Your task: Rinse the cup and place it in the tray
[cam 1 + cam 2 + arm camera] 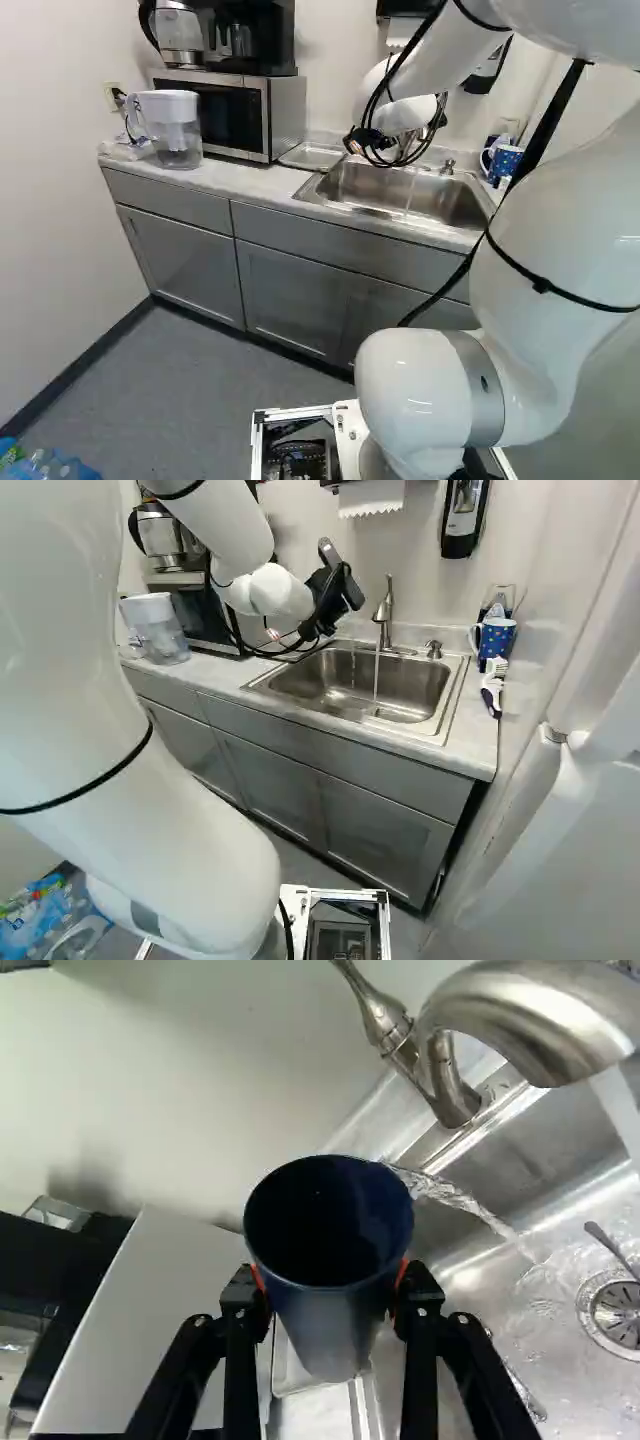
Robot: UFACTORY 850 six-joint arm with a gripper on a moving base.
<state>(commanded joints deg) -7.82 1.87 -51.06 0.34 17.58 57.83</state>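
Silver-grey, the apparent tray (pixel 310 156) lies just left of the sink (pixel 455 690) in the left base view; placement remains to be done. Next in sequence, the gripper (pixel 328 1278) is closed on the dark blue cup (pixel 330 1250), one finger per side. A thin stream (pixel 455 1198) appears to leave the cup's rim and enters the sink: rinsing is judged to be at the emptying stage. Rightmost, the faucet (pixel 386 610) is running
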